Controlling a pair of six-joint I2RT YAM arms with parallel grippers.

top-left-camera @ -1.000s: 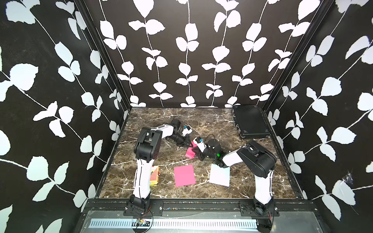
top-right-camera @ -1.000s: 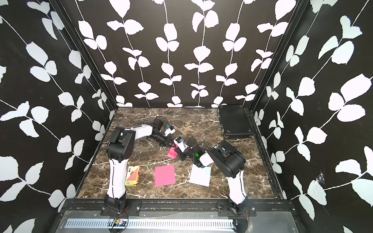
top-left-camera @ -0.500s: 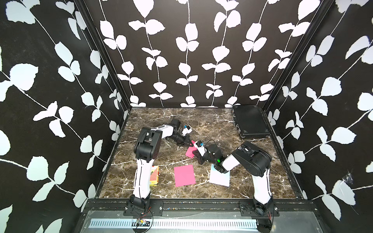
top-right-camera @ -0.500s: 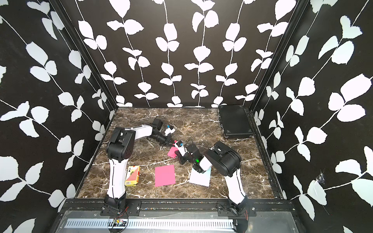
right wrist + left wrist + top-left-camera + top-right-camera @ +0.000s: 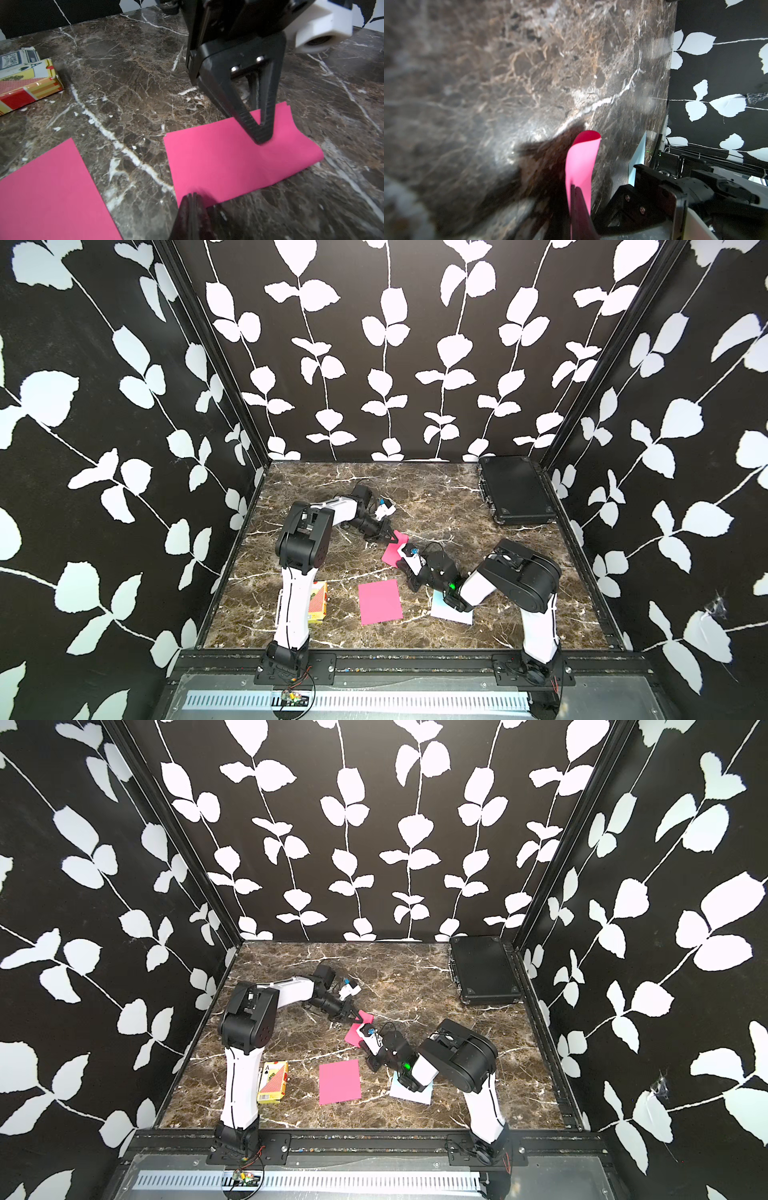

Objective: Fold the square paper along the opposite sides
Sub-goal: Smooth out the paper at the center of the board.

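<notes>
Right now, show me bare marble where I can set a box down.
Free: the back strip left of the case; the front right corner beyond the right arm. Crowded: the middle, where left end effector and right end effector meet at the folded paper, plus pink sheet, pale sheet.

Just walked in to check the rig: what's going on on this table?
Two robot arms are working on a folded pink paper mid-table. The left gripper, shut, has its tips down on top of it; the right gripper, also shut, meets its near edge. The paper is already doubled over. A second pink sheet lies flat and unfolded nearby, a card pack apart from it.
</notes>
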